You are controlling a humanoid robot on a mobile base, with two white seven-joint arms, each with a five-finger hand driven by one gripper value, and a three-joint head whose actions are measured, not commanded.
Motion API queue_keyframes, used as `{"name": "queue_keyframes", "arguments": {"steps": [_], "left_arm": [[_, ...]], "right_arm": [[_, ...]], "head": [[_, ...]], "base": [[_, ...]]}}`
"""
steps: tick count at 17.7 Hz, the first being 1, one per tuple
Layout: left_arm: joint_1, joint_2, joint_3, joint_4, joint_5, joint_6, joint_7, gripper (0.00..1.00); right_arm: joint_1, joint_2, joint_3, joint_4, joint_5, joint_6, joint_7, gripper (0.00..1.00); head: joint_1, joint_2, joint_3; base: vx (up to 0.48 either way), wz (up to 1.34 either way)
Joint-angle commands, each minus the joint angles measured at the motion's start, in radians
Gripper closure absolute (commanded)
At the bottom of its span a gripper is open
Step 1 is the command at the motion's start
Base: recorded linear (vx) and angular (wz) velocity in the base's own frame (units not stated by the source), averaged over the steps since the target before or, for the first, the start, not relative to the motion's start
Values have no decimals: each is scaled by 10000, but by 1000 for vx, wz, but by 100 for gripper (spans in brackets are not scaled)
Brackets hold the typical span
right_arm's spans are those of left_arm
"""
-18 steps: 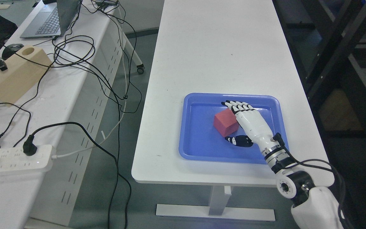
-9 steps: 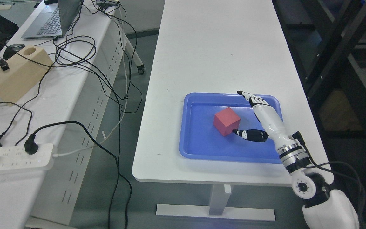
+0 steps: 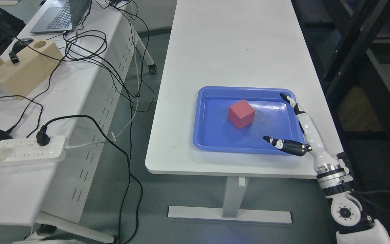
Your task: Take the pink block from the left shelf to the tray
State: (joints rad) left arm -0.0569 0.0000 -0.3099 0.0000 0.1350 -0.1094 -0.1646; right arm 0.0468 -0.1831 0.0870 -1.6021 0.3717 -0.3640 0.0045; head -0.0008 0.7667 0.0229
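Block (image 3: 241, 114) sits alone in tray (image 3: 212, 144); right hand (image 3: 301, 130) spread, empty, beside it.

A second ago my right hand (image 3: 303, 130) was open beside the red block (image 3: 241, 114); now it has pulled back to the right edge of the blue tray (image 3: 212, 142), fingers (image 3: 291, 101) straight, thumb apart. My head camera has shifted too.
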Motion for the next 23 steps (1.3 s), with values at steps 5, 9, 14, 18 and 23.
{"name": "queue_keyframes", "arguments": {"steps": [5,9,14,18,23], "left_arm": [[1,175,0,-174,0,5,4,0],[1,175,0,-174,0,5,4,0],[1,175,0,-174,0,20,4,0],[1,175,0,-174,0,5,4,0],[1,175,0,-174,0,20,4,0]], "right_arm": [[1586,189,-900,6,-6844,-195,1869,1],[2138,220,-1436,405,-7107,-180,2333,1],[2216,924,-1545,574,-7107,-210,2333,1],[2262,1125,-1545,682,-7107,-226,2333,1],[2278,1140,-1468,682,-7092,-226,2348,1]], "head": [[0,0,0],[0,0,0],[0,0,0],[0,0,0],[0,0,0]], "base": [[-181,9],[-193,69],[-155,-124],[-153,-291],[-147,-3]]}}
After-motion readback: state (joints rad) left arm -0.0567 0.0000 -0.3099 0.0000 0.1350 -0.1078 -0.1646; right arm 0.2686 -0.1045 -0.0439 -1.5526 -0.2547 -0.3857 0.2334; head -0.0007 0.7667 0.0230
